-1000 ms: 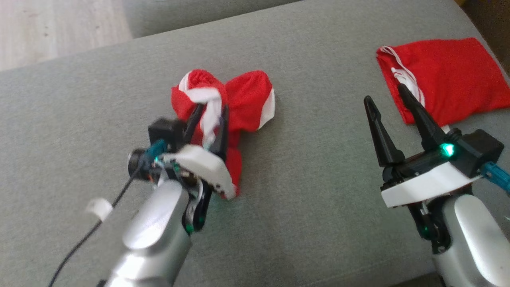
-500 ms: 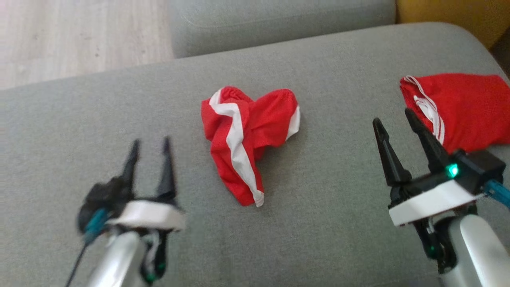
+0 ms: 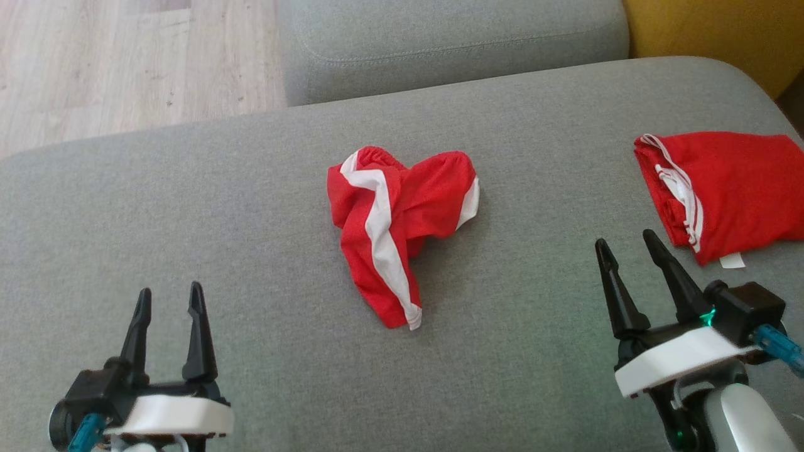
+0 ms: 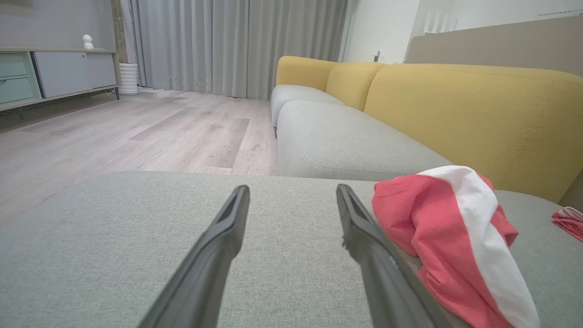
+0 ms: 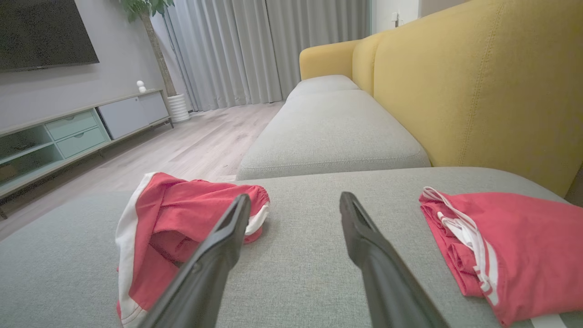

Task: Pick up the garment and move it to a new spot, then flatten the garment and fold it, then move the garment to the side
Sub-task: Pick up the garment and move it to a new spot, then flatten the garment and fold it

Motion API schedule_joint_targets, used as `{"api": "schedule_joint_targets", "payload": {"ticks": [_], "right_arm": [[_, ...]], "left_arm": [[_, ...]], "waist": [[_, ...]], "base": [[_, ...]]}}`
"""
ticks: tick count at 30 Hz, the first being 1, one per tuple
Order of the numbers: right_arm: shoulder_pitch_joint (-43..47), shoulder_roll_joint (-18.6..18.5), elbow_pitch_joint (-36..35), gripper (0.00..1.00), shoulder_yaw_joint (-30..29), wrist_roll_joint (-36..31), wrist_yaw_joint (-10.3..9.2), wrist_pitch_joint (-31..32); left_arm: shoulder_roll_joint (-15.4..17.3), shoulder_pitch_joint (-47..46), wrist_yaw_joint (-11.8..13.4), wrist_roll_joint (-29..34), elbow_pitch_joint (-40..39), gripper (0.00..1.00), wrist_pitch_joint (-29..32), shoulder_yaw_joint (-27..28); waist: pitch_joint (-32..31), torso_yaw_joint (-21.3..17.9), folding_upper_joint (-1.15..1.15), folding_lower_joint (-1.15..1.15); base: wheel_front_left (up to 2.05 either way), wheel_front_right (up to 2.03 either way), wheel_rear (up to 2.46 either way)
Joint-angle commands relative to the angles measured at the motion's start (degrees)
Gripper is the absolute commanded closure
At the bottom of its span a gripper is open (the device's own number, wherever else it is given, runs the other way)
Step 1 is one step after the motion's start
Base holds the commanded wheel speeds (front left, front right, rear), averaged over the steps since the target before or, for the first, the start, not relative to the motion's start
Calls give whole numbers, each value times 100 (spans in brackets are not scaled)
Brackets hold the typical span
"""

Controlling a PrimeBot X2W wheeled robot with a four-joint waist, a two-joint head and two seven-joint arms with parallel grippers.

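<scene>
One wide grey sofa cushion (image 3: 188, 220) carries the crumpled red garment (image 3: 433, 194), white-striped, at its middle, and a folded red garment (image 3: 741, 182) at its right edge. Left end effector (image 3: 171, 290) and right end effector (image 3: 625, 238) flank them, fingers parted, holding nothing.

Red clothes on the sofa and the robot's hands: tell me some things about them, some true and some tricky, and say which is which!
1. The crumpled garment lies in a heap on the grey cushion. True.
2. The left hand is gripping it. False: that hand is open, apart from it, holding nothing.
3. The right hand is open. True.
4. The folded garment lies on the robot's left. False: it lies to the right, beyond the right hand.
5. The sofa back is yellow. True.
</scene>
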Motion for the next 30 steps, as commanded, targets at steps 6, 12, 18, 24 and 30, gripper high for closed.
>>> {"api": "schedule_joint_targets", "payload": {"ticks": [6, 12, 18, 24, 30], "right_arm": [[-158, 19, -147, 0, 90, -39, 39, -47], [-196, 23, -143, 0, 162, -59, 39, -42], [-449, 59, -157, 0, 750, -6, 39, 35], [-1113, 258, 377, 0, 2178, 222, 39, 288], [-1783, 430, 1604, 0, 2801, 402, 39, 374]], "left_arm": [[181, -253, 8, 68, -311, 0, -49, 215], [192, -313, 61, 76, -314, 0, -10, 201], [183, -423, 86, 87, -361, 0, 13, 175], [110, -675, 86, 139, -419, 0, 34, 67], [-3, -1033, -28, 196, -359, 0, 24, -101]], "waist": [[75, 20, 0, 1], [126, 45, 0, 1], [249, 81, 0, 1], [564, 265, 0, 1], [884, 620, 0, 1]], "base": [[0, 0, 0], [0, 0, 0], [0, 0, 0], [0, 0, 0], [0, 0, 0]]}}
